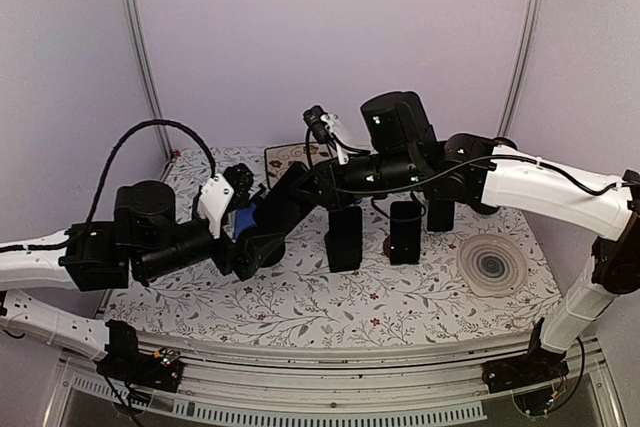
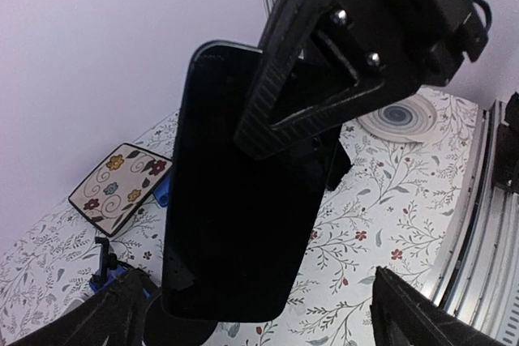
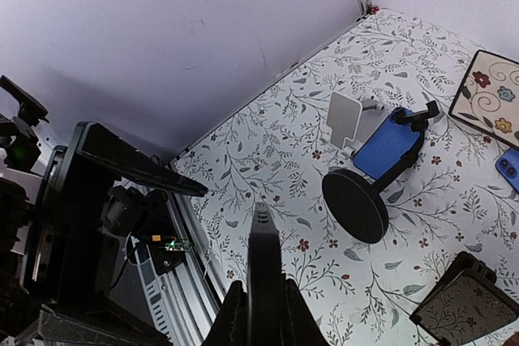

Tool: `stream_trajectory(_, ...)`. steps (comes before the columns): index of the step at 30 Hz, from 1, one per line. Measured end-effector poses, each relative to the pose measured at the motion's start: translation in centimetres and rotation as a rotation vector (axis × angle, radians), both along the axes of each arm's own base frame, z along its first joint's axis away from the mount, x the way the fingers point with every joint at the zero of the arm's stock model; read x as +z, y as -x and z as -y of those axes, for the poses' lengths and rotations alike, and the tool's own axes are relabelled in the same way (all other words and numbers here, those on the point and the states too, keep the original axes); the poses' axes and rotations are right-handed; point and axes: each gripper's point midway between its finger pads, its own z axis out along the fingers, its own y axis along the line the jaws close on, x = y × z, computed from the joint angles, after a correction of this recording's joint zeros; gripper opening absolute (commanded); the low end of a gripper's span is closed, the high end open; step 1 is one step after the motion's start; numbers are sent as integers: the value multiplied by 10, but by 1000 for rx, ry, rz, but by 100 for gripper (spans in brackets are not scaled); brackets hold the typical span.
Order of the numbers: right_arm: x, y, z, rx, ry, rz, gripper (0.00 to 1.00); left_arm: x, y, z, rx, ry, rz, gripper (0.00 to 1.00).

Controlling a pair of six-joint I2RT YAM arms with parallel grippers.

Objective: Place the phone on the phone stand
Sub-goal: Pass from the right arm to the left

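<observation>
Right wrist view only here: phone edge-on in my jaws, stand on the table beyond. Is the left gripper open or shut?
Observer: Open. The left wrist view shows the left gripper with its fingers spread wide at the frame's bottom corners, gripping nothing.
Operator: Where on the phone do my jaws sit?
Observer: In that view the right gripper clamps the phone on its upper half, coming in from one long edge; the lower half is free.
Operator: Anything on the table outside my frame?
Observer: The top view shows a round ringed coaster near the right edge of the table.
</observation>
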Motion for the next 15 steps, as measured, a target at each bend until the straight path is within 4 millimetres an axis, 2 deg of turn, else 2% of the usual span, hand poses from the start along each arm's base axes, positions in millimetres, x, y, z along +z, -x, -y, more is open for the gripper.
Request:
stream_trajectory(5, -7, 11, -5, 69, 38, 6, 2, -24, -2, 12, -12, -79, -35, 97)
stream_trajectory(15, -17, 24, -12, 124, 65, -11, 2, -26, -11, 30, -4, -134, -24, 96)
